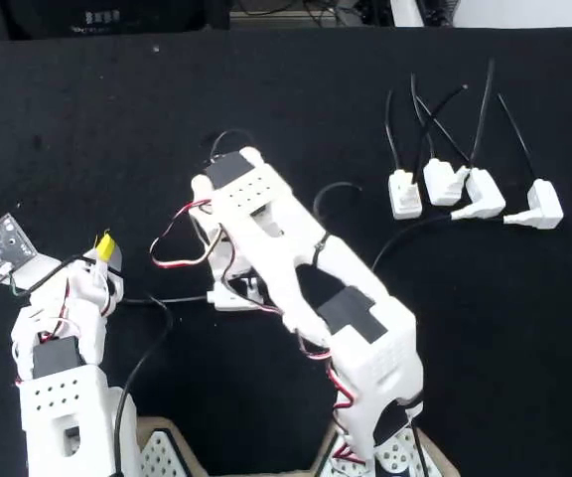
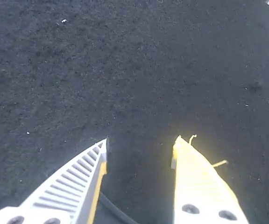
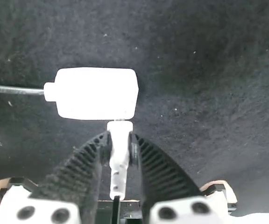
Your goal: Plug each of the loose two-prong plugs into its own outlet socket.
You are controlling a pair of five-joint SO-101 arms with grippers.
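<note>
My right gripper (image 3: pixel 119 140) is shut on a small white two-prong plug (image 3: pixel 119 161). The plug's front end touches the side of a white outlet socket (image 3: pixel 97 93), whose black cable (image 3: pixel 13 89) runs off sideways. In the high view this socket (image 1: pixel 228 297) lies on the black table mid-left, mostly under the right arm (image 1: pixel 266 224). My left gripper (image 2: pixel 141 142) is open over bare black cloth, one white finger (image 2: pixel 78 182) and one yellow finger (image 2: pixel 200 182), nothing between them. It sits at the table's left (image 1: pixel 107 248).
Several white plugs and sockets (image 1: pixel 475 194) with thin black cables lie in a row at the far right. The grey board on the left arm is the back of its wrist camera. A black cable (image 1: pixel 157 300) runs between the two arms.
</note>
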